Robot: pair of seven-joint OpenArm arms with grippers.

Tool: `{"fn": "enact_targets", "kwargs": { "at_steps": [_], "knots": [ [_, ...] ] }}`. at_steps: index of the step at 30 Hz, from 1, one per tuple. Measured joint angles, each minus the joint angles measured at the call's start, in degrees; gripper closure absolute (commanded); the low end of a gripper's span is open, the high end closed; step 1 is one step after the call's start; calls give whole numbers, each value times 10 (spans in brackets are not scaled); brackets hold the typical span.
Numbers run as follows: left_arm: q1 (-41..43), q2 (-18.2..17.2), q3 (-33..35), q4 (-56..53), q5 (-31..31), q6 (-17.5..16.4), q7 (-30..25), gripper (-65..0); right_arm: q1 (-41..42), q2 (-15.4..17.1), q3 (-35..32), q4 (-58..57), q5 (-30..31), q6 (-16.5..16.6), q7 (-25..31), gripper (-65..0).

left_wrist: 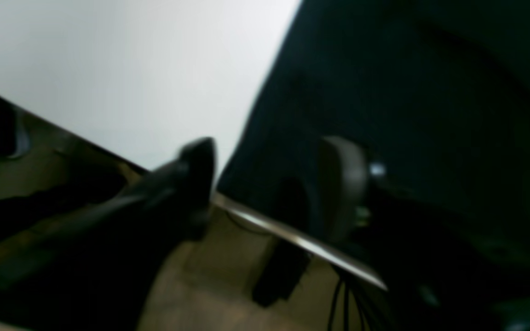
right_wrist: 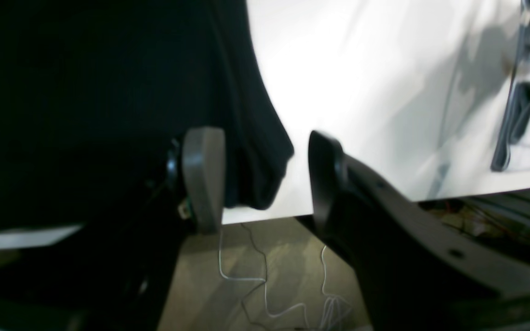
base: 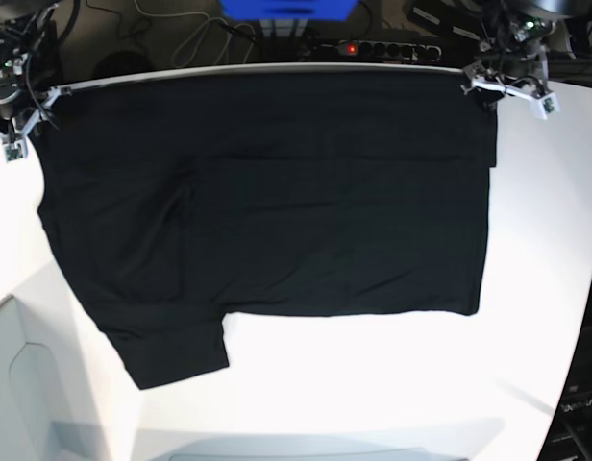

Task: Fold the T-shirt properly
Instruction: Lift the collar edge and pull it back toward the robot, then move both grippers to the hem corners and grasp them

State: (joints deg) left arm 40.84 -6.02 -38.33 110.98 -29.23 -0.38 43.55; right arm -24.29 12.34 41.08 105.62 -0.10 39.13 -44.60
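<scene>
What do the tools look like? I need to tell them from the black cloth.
Each tool has two blunt fingers: on the left tool one grey, one glossy black; the right tool likewise. From the base view, white brackets and dark cables show at both wrists.

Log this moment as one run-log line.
T-shirt: spread flat on table | left gripper: open, at far corner | right gripper: open, at other far corner

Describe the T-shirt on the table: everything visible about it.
The T-shirt is plain black soft cloth, spread flat across the white table, its far edge along the table's far edge. One short sleeve sticks out toward the near side. Faint creases cross it; no print or tag shows. Each far corner lies below the open fingers of the left gripper and right gripper.
</scene>
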Motion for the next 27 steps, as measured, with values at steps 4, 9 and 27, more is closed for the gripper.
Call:
{"fn": "enact_targets", "kwargs": {
  "at_steps": [4, 9, 27],
  "knots": [
    [-12, 0, -24, 7, 0, 0, 1, -458, 55, 0, 0, 2, -3, 0, -2, -302],
    [-94, -2, -68, 7, 2, 2, 0, -462, 156, 3, -51, -21, -7, 1, -5, -305],
    [-440, -46, 53, -206, 91, -2, -1, -464, 579, 47, -198, -591, -9, -116, 184, -324]
  ]
}}
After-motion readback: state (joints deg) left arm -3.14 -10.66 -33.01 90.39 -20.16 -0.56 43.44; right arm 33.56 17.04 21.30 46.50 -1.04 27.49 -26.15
